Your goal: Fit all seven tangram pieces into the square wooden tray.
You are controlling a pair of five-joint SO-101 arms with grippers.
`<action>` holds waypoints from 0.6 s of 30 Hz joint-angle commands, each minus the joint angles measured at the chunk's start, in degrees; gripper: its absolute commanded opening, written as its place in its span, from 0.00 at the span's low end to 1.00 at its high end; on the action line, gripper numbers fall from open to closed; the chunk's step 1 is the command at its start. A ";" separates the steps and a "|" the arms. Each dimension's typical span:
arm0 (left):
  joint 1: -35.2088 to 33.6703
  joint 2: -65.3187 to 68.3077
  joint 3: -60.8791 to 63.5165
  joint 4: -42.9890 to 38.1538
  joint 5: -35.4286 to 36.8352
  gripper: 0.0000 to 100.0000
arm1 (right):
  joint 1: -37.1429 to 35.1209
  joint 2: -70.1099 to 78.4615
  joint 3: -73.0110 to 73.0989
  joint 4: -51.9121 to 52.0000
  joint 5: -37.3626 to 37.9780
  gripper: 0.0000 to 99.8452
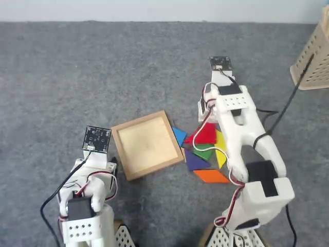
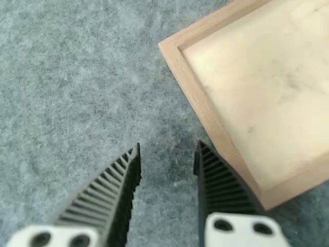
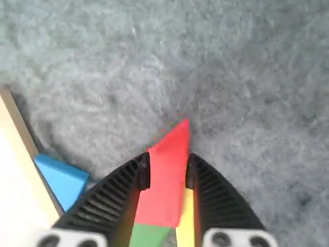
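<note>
While the right claw (image 3: pixel 167 159) pinches the red piece (image 3: pixel 165 180) between its two fingers, the piece's pointed tip sticks out past the fingertips over the grey tabletop (image 1: pixel 77 77). Can't tell if the red piece is lifted or resting.

The green piece (image 3: pixel 149 234) and yellow piece (image 3: pixel 186 217) sit right behind the red one, touching it, between the fingers. The blue piece (image 3: pixel 61 177) is just beside the tray edge, apart from the claw.

In the high view the square wooden tray (image 1: pixel 148 146) lies tilted near the middle of the tabletop, nothing in it. All visible pieces are clustered on the tabletop at the tray's side nearer the right arm: blue (image 1: pixel 179 135) touching the rim, red (image 1: pixel 205 135), green (image 1: pixel 203 152), yellow (image 1: pixel 220 149), a purple piece (image 1: pixel 195 162) and an orange piece (image 1: pixel 212 176), with the right arm partly over them.

The left claw (image 2: pixel 168 149) is spread, holding nothing, over bare tabletop just beside the tray's rim (image 2: pixel 198 98) near a corner. A beige perforated object (image 1: pixel 313 56) sits at the far edge.
</note>
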 commanded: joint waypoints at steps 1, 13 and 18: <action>0.00 -0.35 -0.66 0.26 -0.26 0.17 | -1.27 -4.44 1.85 -3.47 1.32 0.05; 0.00 -0.35 -0.66 0.26 -0.26 0.17 | -2.07 -4.35 1.93 -2.42 1.05 0.01; 0.00 -0.35 -0.66 0.26 -0.26 0.17 | -2.86 -11.65 1.32 5.32 1.41 0.15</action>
